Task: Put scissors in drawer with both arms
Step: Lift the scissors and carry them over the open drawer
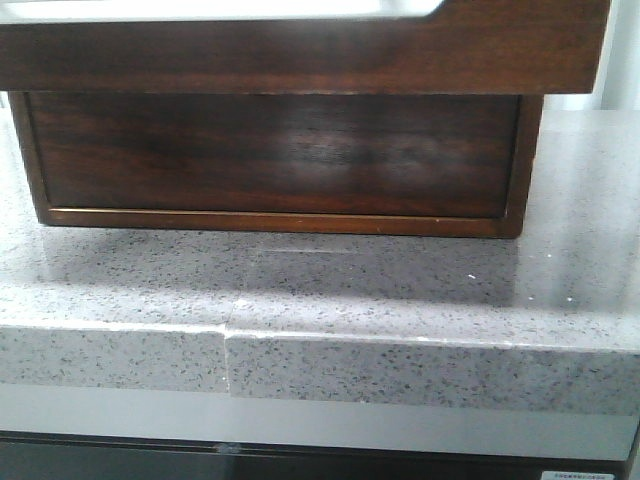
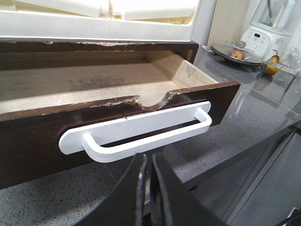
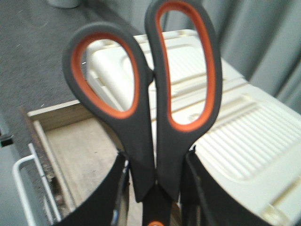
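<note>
The drawer [image 2: 28, 141] is dark brown wood, pulled open, with a bare pale floor and a white handle [image 2: 141, 134] on its front. Its front also fills the top of the front view [image 1: 300, 55]. My left gripper [image 2: 148, 157] is shut and empty, just in front of and below the handle, apart from it. My right gripper [image 3: 153, 162] is shut on the scissors [image 3: 146, 117] near the pivot. Their grey, orange-lined loops point away, above the open drawer [image 3: 80, 141]. Neither gripper shows in the front view.
A white ribbed tray [image 3: 244, 136] lies on top of the cabinet behind the drawer. The cabinet stands on a grey speckled counter [image 1: 300, 290] with a front edge. A plate with fruit [image 2: 235, 52], a pear [image 2: 270, 69] and a blender [image 2: 268, 28] stand to the side.
</note>
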`<state>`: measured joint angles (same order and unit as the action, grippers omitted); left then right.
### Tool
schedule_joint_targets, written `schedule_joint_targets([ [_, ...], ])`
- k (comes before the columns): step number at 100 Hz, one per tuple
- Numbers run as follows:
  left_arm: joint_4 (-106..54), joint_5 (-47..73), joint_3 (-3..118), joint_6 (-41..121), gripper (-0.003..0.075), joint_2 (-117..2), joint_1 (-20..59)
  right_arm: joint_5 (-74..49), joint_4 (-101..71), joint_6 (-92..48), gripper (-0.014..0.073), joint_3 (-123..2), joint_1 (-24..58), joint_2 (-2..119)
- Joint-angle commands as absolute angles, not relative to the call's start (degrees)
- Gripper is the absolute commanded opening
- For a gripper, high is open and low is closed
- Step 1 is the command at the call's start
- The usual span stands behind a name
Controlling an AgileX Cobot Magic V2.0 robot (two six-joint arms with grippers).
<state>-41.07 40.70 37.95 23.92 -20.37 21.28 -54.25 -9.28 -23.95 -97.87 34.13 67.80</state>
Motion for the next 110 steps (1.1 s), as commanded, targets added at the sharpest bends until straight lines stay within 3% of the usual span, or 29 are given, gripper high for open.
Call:
schedule_joint_targets([
  [1, -43.1, 37.7, 40.0, 24.0, -0.002, -21.0, 21.7, -49.7, -9.8, -28.7, -0.0066, -99.5, 38.7, 70.2],
  [20, -43.1, 37.7, 40.0, 24.0, -0.002, -21.0, 21.7, -50.2, -8.9, -30.1, -0.0066, -99.5, 43.4, 77.7],
  [77, -43.1, 37.8, 40.0, 24.0, -0.002, -21.0, 21.7, -51.7, -4.4, -30.3, -0.006, -99.5, 43.3, 90.8],
  [87, -43.1, 37.8, 40.0, 24.0, -0.002, -21.0, 21.7, -51.7, -4.4, -30.3, 0.0034, -99.5, 43.3, 91.3],
  [100, -43.1, 37.8, 40.0, 24.0, -0.002, -21.0, 21.7, -51.5, -4.4, -30.3, 0.0327, -99.5, 43.3, 91.6],
  [110, -43.1, 37.8, 40.0, 24.0, -0.002, -21.0, 21.7, -51.4, -4.4, -30.3, 0.0466, -99.5, 43.3, 91.3],
])
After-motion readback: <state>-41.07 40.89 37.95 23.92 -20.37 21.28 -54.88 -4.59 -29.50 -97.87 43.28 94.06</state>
